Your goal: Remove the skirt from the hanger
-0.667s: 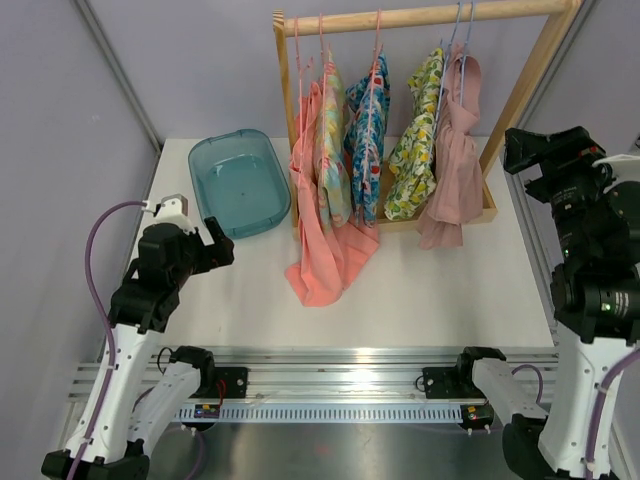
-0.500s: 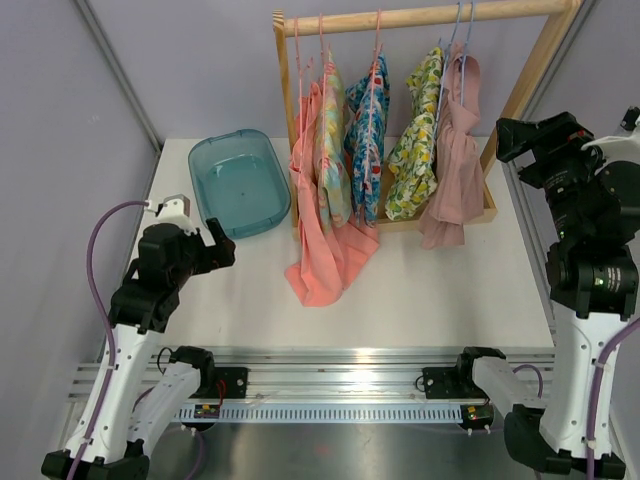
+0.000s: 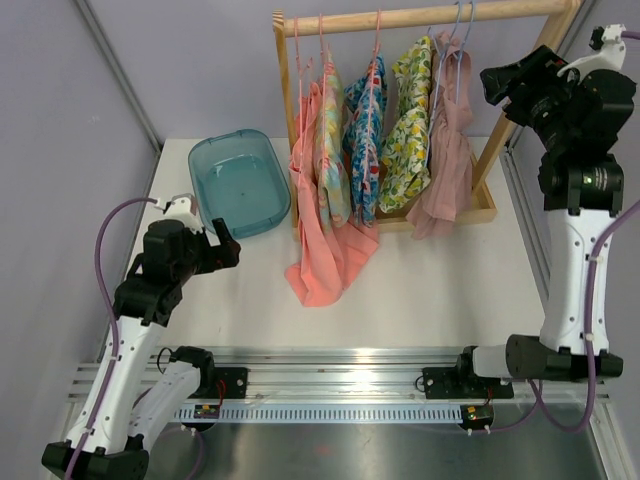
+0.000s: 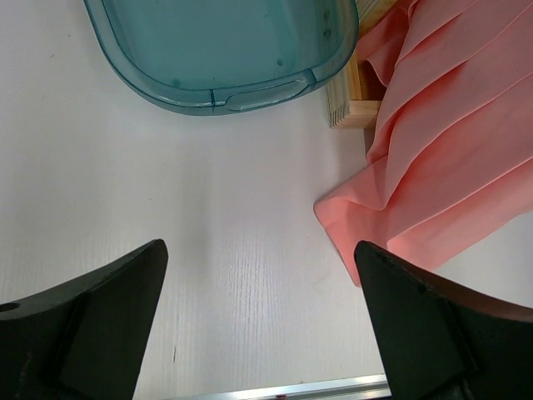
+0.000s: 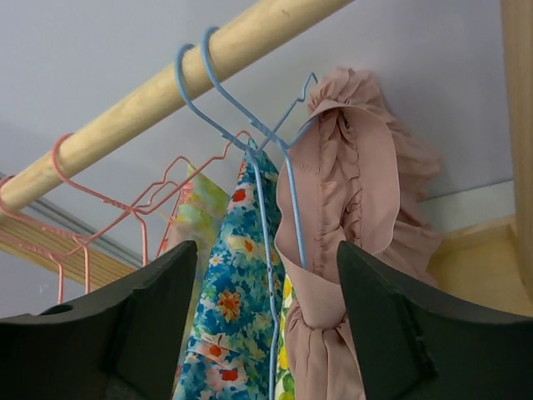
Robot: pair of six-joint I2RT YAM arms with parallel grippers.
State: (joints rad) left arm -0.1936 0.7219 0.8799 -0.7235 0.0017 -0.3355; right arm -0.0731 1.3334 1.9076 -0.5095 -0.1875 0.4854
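A salmon pleated skirt (image 3: 315, 230) hangs from a pink hanger at the left end of the wooden rail (image 3: 420, 17), its hem lying on the table; it also shows in the left wrist view (image 4: 441, 150). A dusty pink ruffled garment (image 3: 445, 150) hangs on a blue hanger (image 5: 241, 125) at the right end. My right gripper (image 3: 495, 85) is open, high up beside the rail, facing that garment (image 5: 350, 208) without touching it. My left gripper (image 3: 222, 250) is open and empty, well above the table left of the skirt's hem.
A teal plastic tub (image 3: 238, 183) stands at the back left, beside the rack's wooden base (image 4: 346, 104). Blue floral (image 3: 365, 140) and yellow lemon-print (image 3: 405, 120) garments hang between the two pink ones. The rack's slanted right post (image 3: 520, 100) is close to my right gripper.
My right arm has moved back and slightly left, to the right end of the rail. The two right-hand garments have swung slightly left. The left arm has barely moved.
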